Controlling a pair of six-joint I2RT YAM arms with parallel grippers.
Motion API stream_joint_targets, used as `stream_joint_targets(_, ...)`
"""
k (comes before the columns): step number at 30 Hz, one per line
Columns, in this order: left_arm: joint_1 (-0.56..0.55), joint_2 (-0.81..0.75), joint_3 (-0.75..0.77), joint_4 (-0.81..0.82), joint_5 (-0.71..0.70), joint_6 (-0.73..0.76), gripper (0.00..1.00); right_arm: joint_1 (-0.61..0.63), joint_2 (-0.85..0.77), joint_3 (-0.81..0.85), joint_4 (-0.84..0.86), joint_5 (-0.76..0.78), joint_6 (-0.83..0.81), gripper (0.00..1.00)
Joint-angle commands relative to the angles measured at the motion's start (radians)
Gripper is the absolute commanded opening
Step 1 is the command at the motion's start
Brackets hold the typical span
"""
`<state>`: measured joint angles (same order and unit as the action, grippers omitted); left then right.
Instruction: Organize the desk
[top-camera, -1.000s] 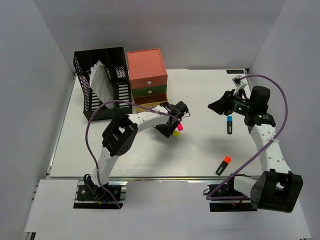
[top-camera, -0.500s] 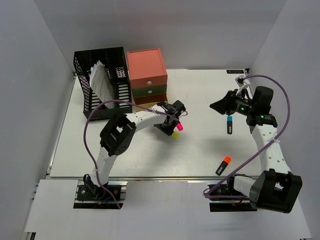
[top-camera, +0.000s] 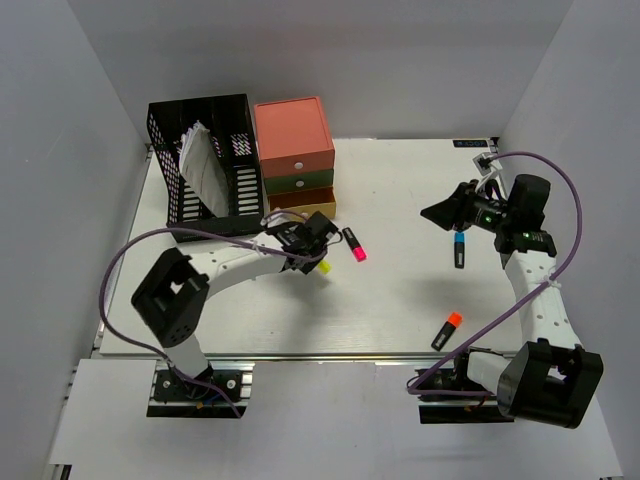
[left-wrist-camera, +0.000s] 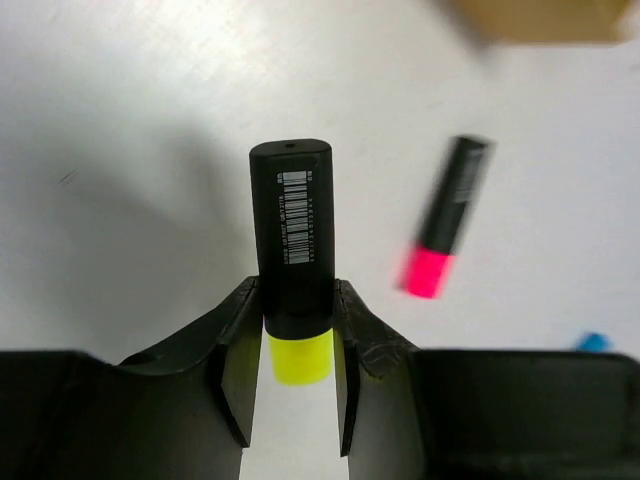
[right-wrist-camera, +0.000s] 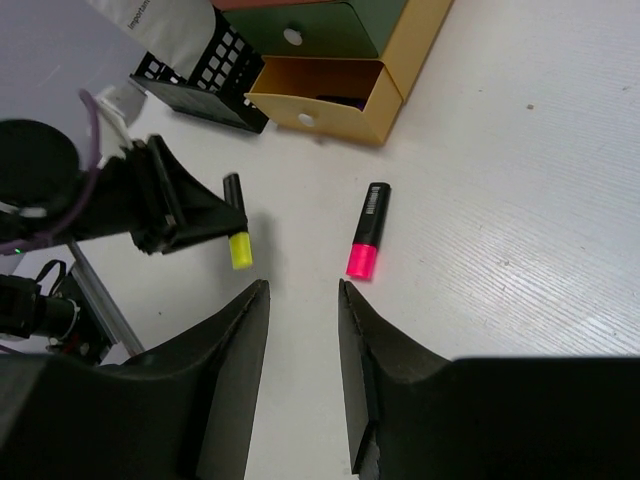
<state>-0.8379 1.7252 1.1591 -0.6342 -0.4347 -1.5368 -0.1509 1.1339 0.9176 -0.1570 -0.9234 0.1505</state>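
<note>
White tabletop (top-camera: 400, 300), walled on three sides, carries everything. Left hand (left-wrist-camera: 296, 305) is clamped on a yellow highlighter (left-wrist-camera: 291, 215), gripped where the black barrel meets the yellow cap, with the barrel pointing away from the wrist. Its shadow suggests it is off the surface. It is probably bound for the open yellow drawer (right-wrist-camera: 328, 98) at the foot of the drawer unit (top-camera: 294, 150) close by.

Right hand (right-wrist-camera: 302, 330) hovers over the right side, fingers apart, holding nothing.

Loose items:
- pink highlighter (top-camera: 354, 245), just right of the left hand
- blue highlighter (top-camera: 459, 250), near the right hand
- orange highlighter (top-camera: 447, 329), toward the front edge

Mesh file rack (top-camera: 200, 160) with papers stands left of the drawers. The pink pen lies near the drawer mouth and could get nudged.
</note>
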Motion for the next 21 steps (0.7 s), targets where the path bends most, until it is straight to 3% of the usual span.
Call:
stream_joint_targets(1, 0.025, -0.073, 0.045, 0.100, -0.122, 0.032, 0.00, -0.007, -0.017, -0.014, 0.036, -0.025, 0.008, 0.40)
stream_joint_targets(7, 0.086, 0.013, 0.200, 0.077, -0.173, -0.015, 0.00, -0.009, -0.013, -0.017, 0.037, -0.019, 0.009, 0.39)
stream_joint_targets(11, 0.129, 0.086, 0.286, 0.056, -0.191, -0.126, 0.00, -0.012, -0.013, -0.019, 0.040, -0.017, 0.009, 0.40)
stream_joint_targets(21, 0.198, 0.161, 0.309, 0.133, -0.136, -0.368, 0.00, -0.015, -0.008, -0.017, 0.042, -0.015, 0.007, 0.39)
